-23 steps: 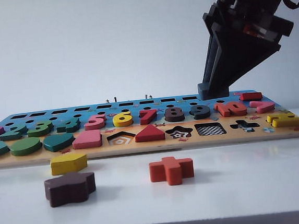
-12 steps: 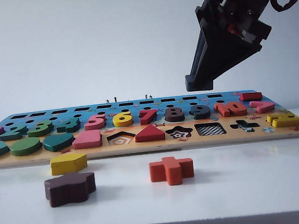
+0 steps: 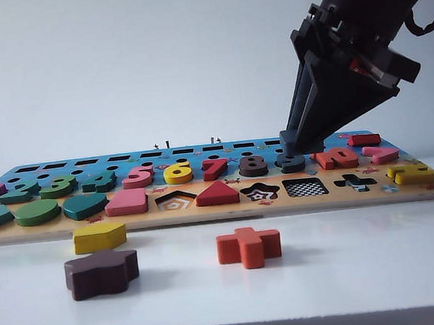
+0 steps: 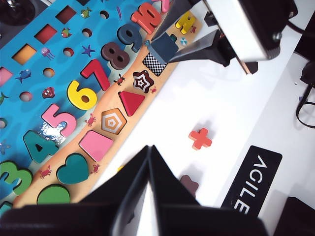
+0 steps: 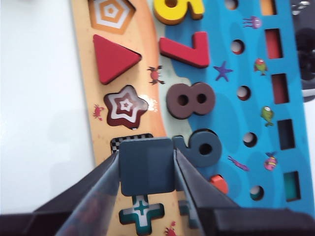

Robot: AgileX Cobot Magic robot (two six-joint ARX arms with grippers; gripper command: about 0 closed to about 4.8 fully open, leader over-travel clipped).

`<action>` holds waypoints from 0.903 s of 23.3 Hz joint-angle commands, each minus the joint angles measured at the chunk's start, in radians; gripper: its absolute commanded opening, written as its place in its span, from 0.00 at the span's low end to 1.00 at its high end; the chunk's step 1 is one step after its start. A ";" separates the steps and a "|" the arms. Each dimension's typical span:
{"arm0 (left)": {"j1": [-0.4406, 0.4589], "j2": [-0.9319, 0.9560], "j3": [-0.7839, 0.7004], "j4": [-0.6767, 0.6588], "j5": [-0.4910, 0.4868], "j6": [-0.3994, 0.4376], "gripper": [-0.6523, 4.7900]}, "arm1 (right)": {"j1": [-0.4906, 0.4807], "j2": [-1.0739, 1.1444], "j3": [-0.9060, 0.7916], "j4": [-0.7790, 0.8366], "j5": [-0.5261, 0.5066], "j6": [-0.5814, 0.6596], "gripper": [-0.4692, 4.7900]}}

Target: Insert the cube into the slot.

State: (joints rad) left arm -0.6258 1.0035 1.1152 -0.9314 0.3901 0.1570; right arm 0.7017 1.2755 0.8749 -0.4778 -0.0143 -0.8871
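Observation:
The cube (image 3: 301, 142), a flat dark navy square block, hangs between the fingers of my right gripper (image 3: 301, 144), which is shut on it. It is just above the puzzle board (image 3: 221, 212), behind the checkered square slot (image 3: 305, 187). In the right wrist view the cube (image 5: 146, 166) covers most of the checkered slot (image 5: 129, 141), with my right gripper (image 5: 146, 154) clamped on its two sides. The left wrist view shows the cube (image 4: 163, 47) over the slot (image 4: 153, 64). My left gripper (image 4: 149, 150) is shut and empty, above the table's front, apart from the board.
An orange cross block (image 3: 248, 246), a dark brown flower-shaped block (image 3: 101, 273) and a yellow pentagon block (image 3: 99, 237) lie on the white table in front of the board. Number pieces and a red triangle (image 3: 217, 194) sit in the board. Star, pentagon and cross slots are unfilled.
My right gripper, still holding the cube, swung up and to the left, then came back down. It now sits lower over the board than a second ago. The left arm stayed still.

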 commanded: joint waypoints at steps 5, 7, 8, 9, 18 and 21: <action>-0.001 0.000 0.004 0.017 0.002 0.004 0.15 | 0.000 0.032 0.001 0.022 -0.012 -0.005 0.32; -0.001 0.000 0.004 0.017 0.002 0.004 0.15 | 0.000 0.043 0.001 0.024 -0.012 -0.008 0.32; -0.001 0.000 0.004 0.017 0.002 0.004 0.15 | 0.000 0.045 0.000 0.027 -0.012 -0.008 0.32; -0.001 0.000 0.004 0.017 0.002 0.004 0.15 | 0.000 0.047 -0.003 0.037 -0.012 -0.008 0.32; 0.000 0.000 0.004 0.017 0.002 0.004 0.15 | -0.009 0.047 -0.009 0.045 -0.013 -0.008 0.32; -0.001 0.000 0.004 0.017 0.002 0.004 0.15 | -0.010 0.047 -0.009 0.044 -0.013 -0.008 0.32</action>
State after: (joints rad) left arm -0.6258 1.0035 1.1152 -0.9314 0.3901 0.1570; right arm 0.6922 1.3247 0.8650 -0.4480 -0.0189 -0.8906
